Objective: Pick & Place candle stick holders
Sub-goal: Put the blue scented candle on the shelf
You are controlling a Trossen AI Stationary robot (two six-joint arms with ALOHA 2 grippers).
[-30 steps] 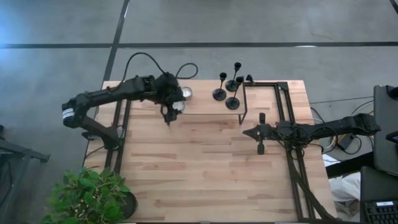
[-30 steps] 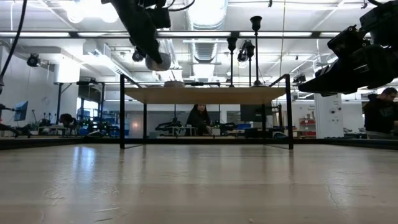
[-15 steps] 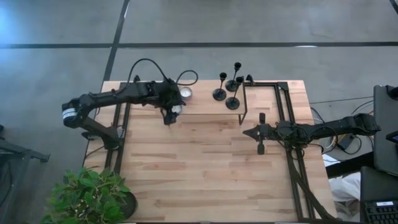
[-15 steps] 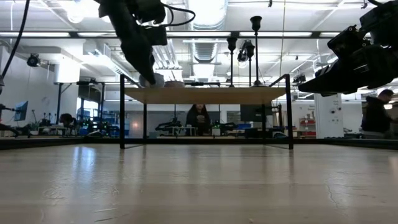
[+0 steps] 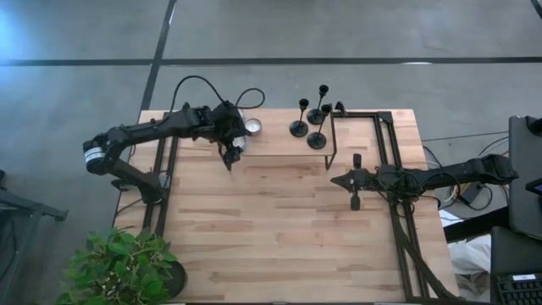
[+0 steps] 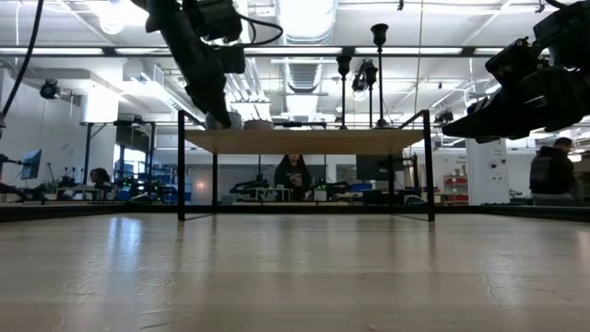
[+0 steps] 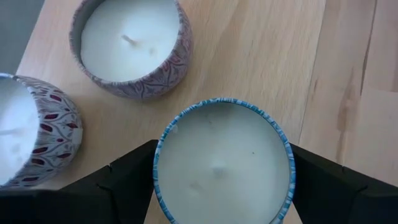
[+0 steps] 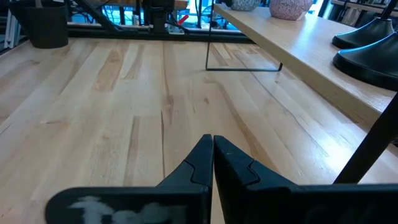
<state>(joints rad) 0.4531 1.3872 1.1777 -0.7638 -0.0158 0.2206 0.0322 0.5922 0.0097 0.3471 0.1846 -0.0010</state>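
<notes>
Three black candle stick holders (image 5: 299, 127) (image 5: 318, 113) (image 5: 318, 139) stand on their round bases on a raised wooden shelf (image 5: 275, 142) at the table's far side; the low view shows their cups (image 6: 379, 37). My left gripper (image 5: 230, 154) is over the shelf's left part, closed on a blue-rimmed candle tin (image 7: 224, 165). Two other patterned candle tins (image 7: 130, 46) (image 7: 31, 137) sit on the shelf just beyond it. My right gripper (image 5: 355, 202) waits shut, low over the table's right side, also in its wrist view (image 8: 213, 152). My left gripper pinches the blue-rimmed candle tin between its two fingers (image 7: 130, 171), one on each opposite side of the tin's round wall (image 7: 163, 186). The fingers slant down from above. The tin stays upright, wax face up. Whether its bottom touches the shelf I cannot tell.
The shelf stands on a black metal frame (image 5: 332, 152) whose legs (image 6: 181, 166) (image 6: 430, 166) reach the table. A potted plant (image 5: 123, 267) sits at the near left corner. Bare wood (image 5: 279, 229) fills the table's middle and near side.
My left gripper has come down toward the shelf with the candle tin, which stays upright in the hold; in the low view it has sunk from well above the shelf top to about its level.
</notes>
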